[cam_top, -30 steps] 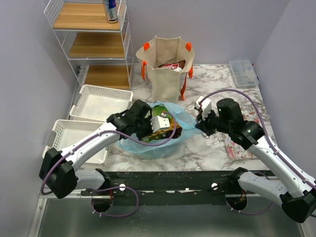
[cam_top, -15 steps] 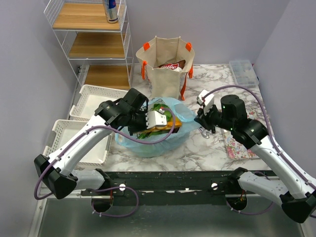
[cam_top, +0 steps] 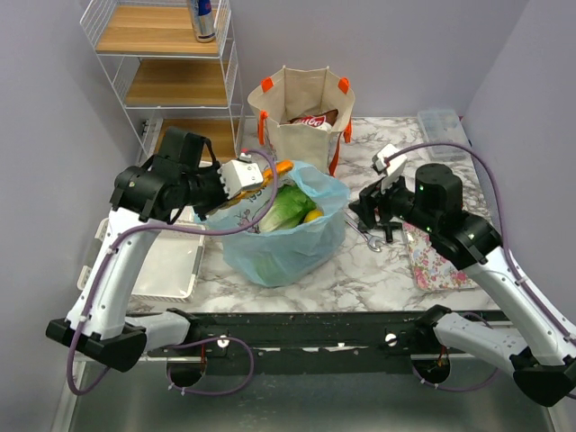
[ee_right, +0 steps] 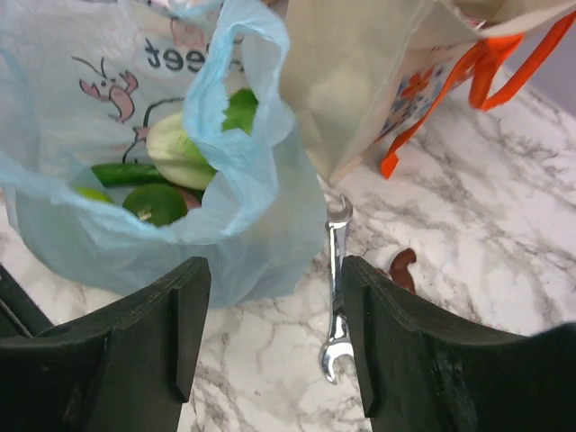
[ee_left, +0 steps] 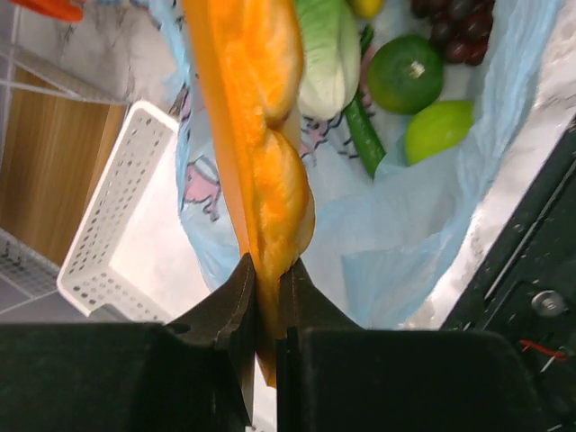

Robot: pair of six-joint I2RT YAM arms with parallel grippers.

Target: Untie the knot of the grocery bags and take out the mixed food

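The light-blue plastic bag (cam_top: 290,236) stands open at mid-table, showing lettuce (cam_top: 286,207) and a yellow fruit (cam_top: 311,215). My left gripper (cam_top: 256,174) hangs above the bag's left rim, shut on an orange-brown bread loaf (ee_left: 270,135) that sticks out from its jaws. Below it in the left wrist view lie lettuce (ee_left: 328,54), a cucumber (ee_left: 364,137), green fruits (ee_left: 405,72) and dark grapes (ee_left: 454,22). My right gripper (cam_top: 369,209) stands open to the right of the bag, holding nothing. The beige tote (cam_top: 301,126) stands behind with a packet inside.
A steel wrench (ee_right: 336,297) lies on the marble between the bag and my right gripper (ee_right: 274,274). Two white baskets (cam_top: 180,184) sit at the left, below a wire shelf with a drink can (cam_top: 205,18). A clear box (cam_top: 444,133) and a floral pad (cam_top: 432,261) lie at the right.
My left arm has risen and swung left, drawing the bread loaf out of the blue bag. My right gripper has let go of the bag's rim, opened and risen.
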